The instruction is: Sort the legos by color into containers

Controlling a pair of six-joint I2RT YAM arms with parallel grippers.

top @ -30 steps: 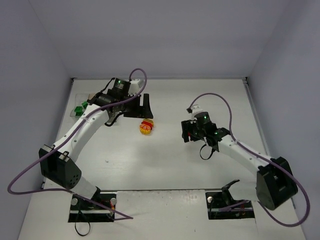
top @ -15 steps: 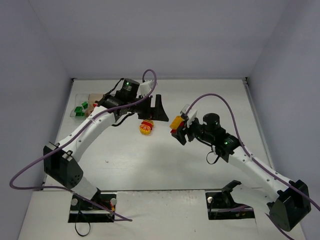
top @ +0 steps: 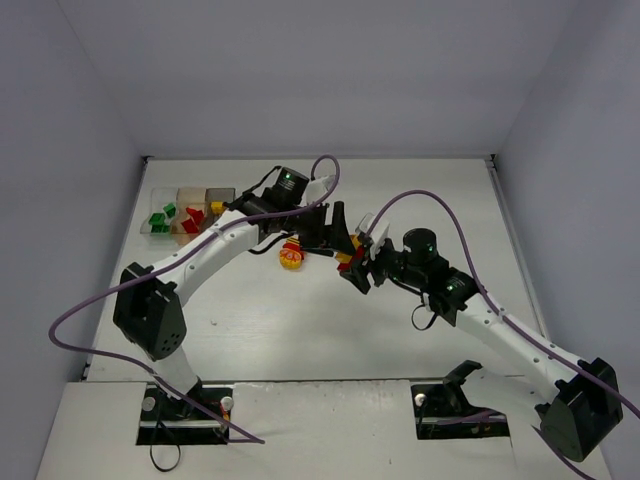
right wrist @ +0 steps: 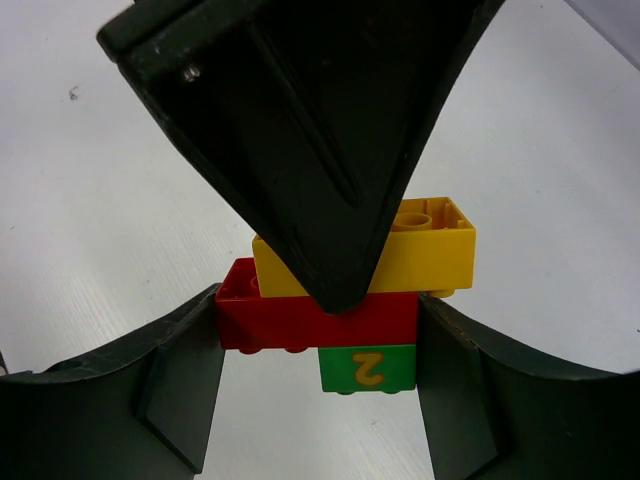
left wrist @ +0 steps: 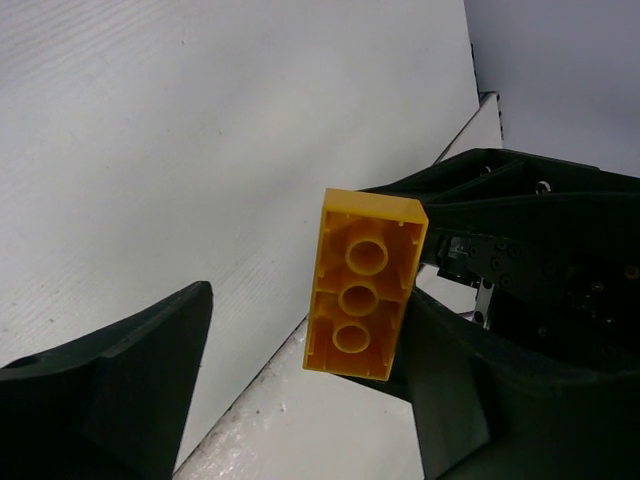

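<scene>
My right gripper [right wrist: 318, 322] is shut on a lego clump [right wrist: 290, 320], gripping its red middle brick, with a yellow brick [right wrist: 440, 250] on top and a green "2" brick [right wrist: 366, 368] below. From above, that clump [top: 348, 262] hangs over mid-table. My left gripper [top: 337, 232] stands open around the yellow brick [left wrist: 365, 290]: one finger [left wrist: 460, 390] lies against it and the other [left wrist: 120, 390] stands well apart. A red-and-yellow clump [top: 291, 255] lies on the table. The containers [top: 190, 210] sit at the far left, holding green, red and yellow bricks.
The two arms meet over the middle of the white table [top: 300, 330]. Purple cables loop above both arms. Walls close off the far and side edges of the table.
The left arm swung right from the containers to the right gripper. The right gripper lifted the clump off the table and brought it left to meet the left fingers.
</scene>
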